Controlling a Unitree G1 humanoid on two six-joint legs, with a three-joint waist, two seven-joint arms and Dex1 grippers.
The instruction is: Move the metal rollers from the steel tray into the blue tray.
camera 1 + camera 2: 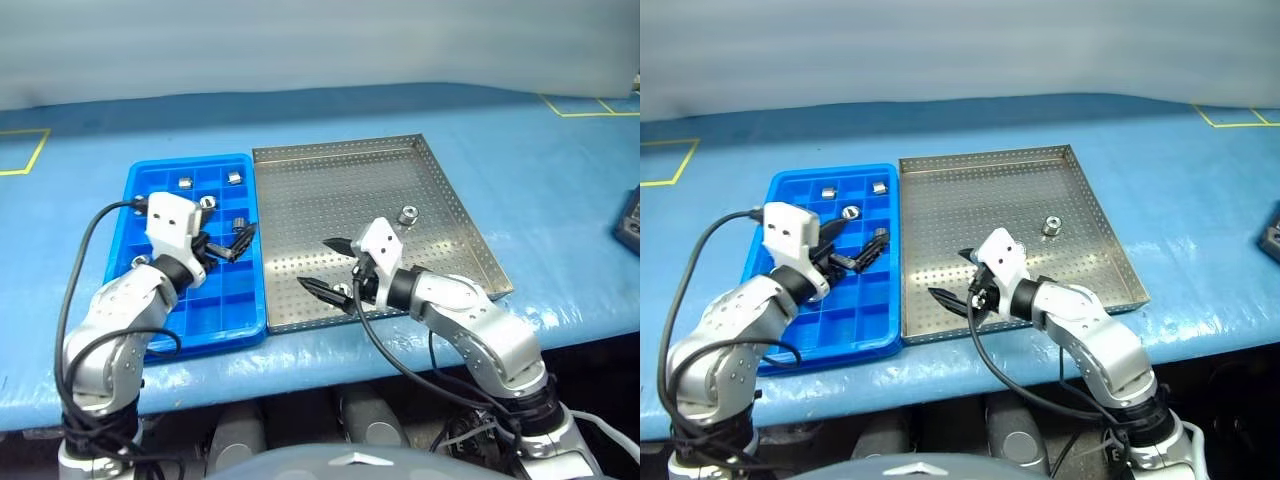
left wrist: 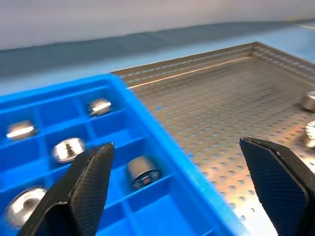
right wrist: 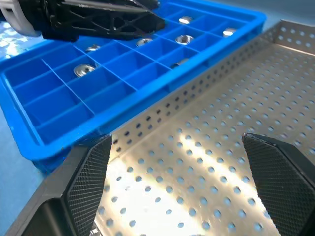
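The blue tray (image 1: 150, 180) lies left of the steel tray (image 1: 330, 180), the two side by side. Several metal rollers sit in the blue tray's compartments, among them one at the back (image 1: 185, 182), another (image 1: 233, 177) and one near the steel tray (image 2: 142, 172). One roller (image 1: 407, 214) rests on the steel tray's floor and a second (image 1: 341, 290) lies by my right gripper. My left gripper (image 1: 235, 243) hovers open and empty over the blue tray's right side. My right gripper (image 1: 318, 264) stands open and empty over the steel tray's front left part.
Both trays lie on a blue table cover (image 1: 560, 200) with yellow tape marks (image 1: 30, 150). A dark object (image 1: 630, 225) sits at the far right edge. The table's front edge runs just below the trays.
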